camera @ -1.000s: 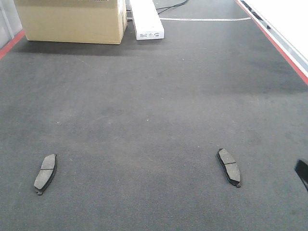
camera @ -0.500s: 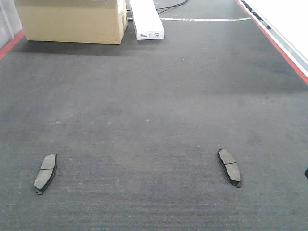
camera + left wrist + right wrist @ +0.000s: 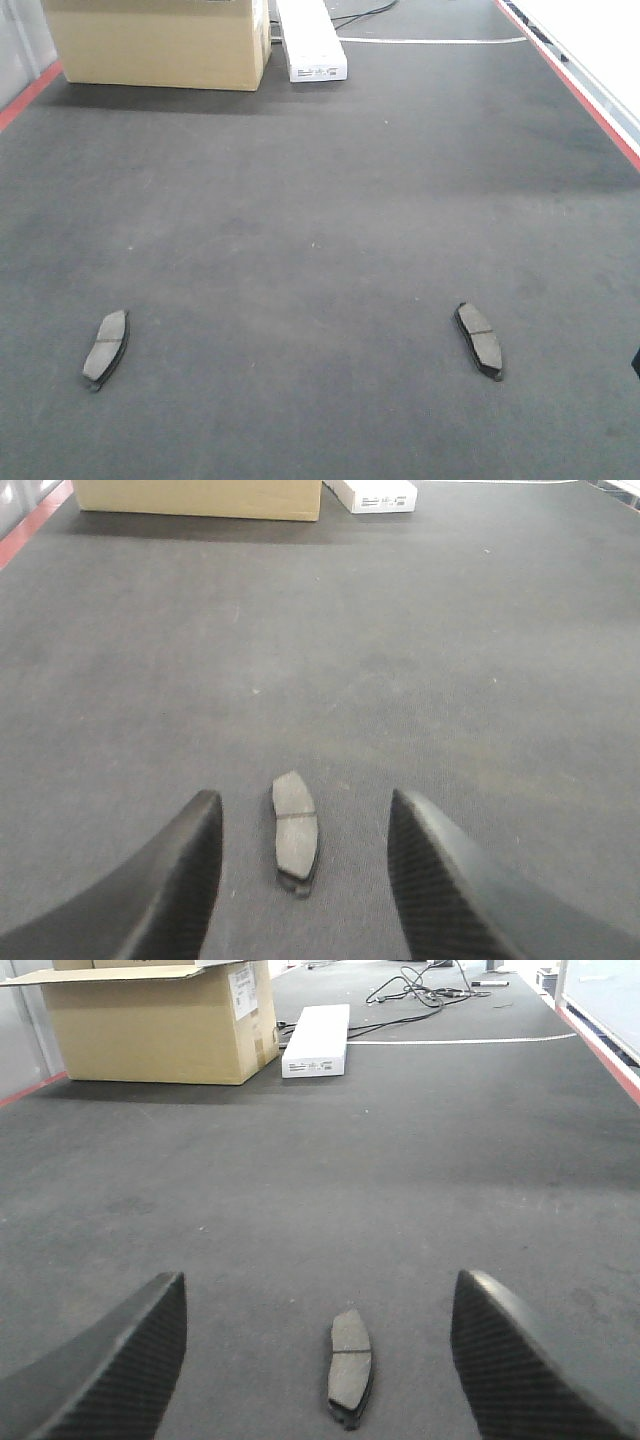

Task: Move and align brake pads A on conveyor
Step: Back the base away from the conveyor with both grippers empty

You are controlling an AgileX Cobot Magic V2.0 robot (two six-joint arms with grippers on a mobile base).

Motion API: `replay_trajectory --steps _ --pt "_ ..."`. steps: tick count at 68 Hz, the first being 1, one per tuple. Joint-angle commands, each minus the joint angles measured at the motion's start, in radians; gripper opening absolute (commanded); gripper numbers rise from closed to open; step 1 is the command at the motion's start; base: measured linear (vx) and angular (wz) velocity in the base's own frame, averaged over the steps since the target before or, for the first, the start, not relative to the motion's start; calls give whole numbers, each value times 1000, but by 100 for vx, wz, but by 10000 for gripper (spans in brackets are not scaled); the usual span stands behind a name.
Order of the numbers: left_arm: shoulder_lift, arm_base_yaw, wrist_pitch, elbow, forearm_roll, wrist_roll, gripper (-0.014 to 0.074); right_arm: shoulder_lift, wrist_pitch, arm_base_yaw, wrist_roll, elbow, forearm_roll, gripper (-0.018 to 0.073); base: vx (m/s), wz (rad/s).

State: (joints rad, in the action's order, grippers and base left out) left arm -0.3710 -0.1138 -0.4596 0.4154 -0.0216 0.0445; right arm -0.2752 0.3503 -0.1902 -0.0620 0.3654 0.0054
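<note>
Two brake pads lie flat on the dark conveyor (image 3: 320, 200), one at the near left (image 3: 106, 348) and one at the near right (image 3: 479, 340). Both point lengthwise away from me and stand far apart. In the left wrist view my left gripper (image 3: 305, 794) is open above the belt, with the left brake pad (image 3: 295, 825) lying untouched between its fingers. My right gripper (image 3: 320, 1277) is open wider, and the right brake pad (image 3: 350, 1365) lies on the belt between its fingers, nearer the right one, touching neither. Nothing is held.
A cardboard box (image 3: 155, 40) and a long white box (image 3: 312, 40) stand at the far end of the belt, with cables (image 3: 420, 990) behind them. Red stripes run along the left edge (image 3: 25, 95) and the right edge (image 3: 590, 95).
The dark tip of the right gripper has slid almost out of the front view at the right edge. The whole front view has shifted a little; the pads lie as before.
</note>
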Motion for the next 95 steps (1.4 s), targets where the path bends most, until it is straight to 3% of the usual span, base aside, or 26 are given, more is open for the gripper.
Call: replay_trajectory --steps 1,95 --pt "-9 -4 75 25 -7 -1 355 -11 -71 1 8 24 -5 524 -11 4" --pt "-10 -4 75 25 -7 -1 355 -11 -68 1 8 24 -5 524 -34 -1"
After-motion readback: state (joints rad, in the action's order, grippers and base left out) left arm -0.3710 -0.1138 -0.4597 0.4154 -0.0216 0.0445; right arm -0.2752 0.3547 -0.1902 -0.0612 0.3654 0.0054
